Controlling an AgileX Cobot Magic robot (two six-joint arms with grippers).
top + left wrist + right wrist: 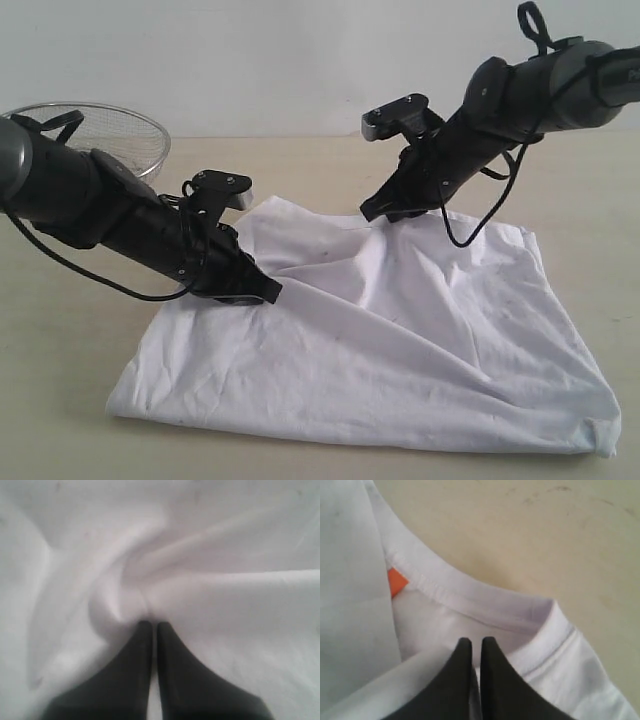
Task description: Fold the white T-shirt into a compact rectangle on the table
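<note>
The white T-shirt (pixel 400 340) lies crumpled on the table (pixel 60 330), plain side up, with folds running toward both grippers. My left gripper (pixel 268 291) is shut on a pinch of cloth at the shirt's left side. In the left wrist view the fabric (pixel 150 570) bunches at the closed gripper (pixel 151 625). My right gripper (pixel 374 212) is shut on the shirt's far edge. The right wrist view shows that gripper (pixel 474 641) gripping cloth just below the neck collar (pixel 470 600), beside the orange tag (pixel 396 582). The lettering is hidden.
A round wire-mesh basket (pixel 110 125) stands at the back left behind the left arm. Bare table (pixel 530 535) lies beyond the collar. The right arm's cable (pixel 480 225) loops down over the shirt.
</note>
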